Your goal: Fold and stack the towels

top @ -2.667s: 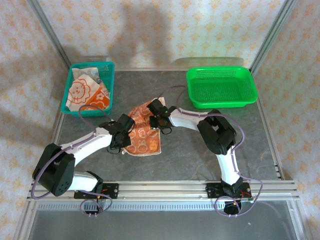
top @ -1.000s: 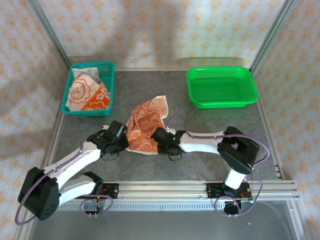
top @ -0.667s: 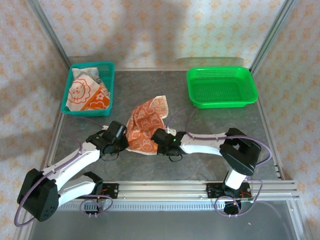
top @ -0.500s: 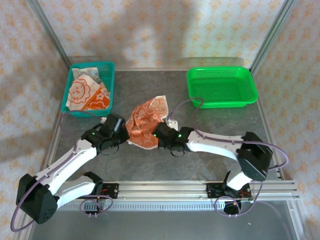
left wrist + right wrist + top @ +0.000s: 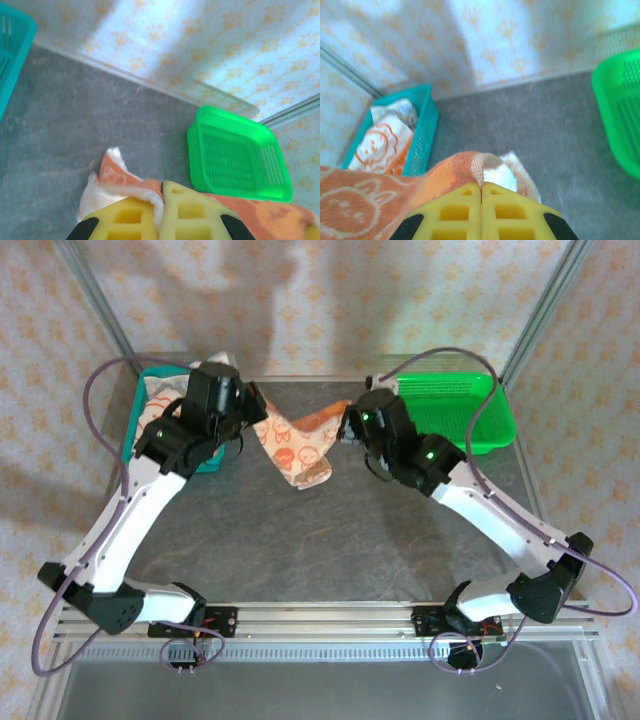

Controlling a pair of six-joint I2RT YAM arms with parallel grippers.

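An orange and cream towel (image 5: 300, 445) with printed faces hangs above the grey table, stretched between both raised arms. My left gripper (image 5: 247, 412) is shut on its left corner; in the left wrist view the yellow fingers (image 5: 130, 215) pinch the towel's (image 5: 117, 175) cream edge, gripper (image 5: 162, 186) tips pressed together. My right gripper (image 5: 348, 426) is shut on the right corner; the right wrist view has the towel (image 5: 452, 172) bunched over the closed gripper (image 5: 481, 187). More towels (image 5: 377, 145) lie in the teal basket (image 5: 422, 132).
The teal basket (image 5: 140, 410) stands at the back left, partly covered by my left arm. A green mesh basket (image 5: 470, 410) sits at the back right, with nothing in it (image 5: 235, 157). Bare grey table (image 5: 330, 530) lies below the hanging towel.
Both arms have risen from the table and moved toward the back, lifting the towel off the surface and spreading it between them. The right gripper closed on its corner.
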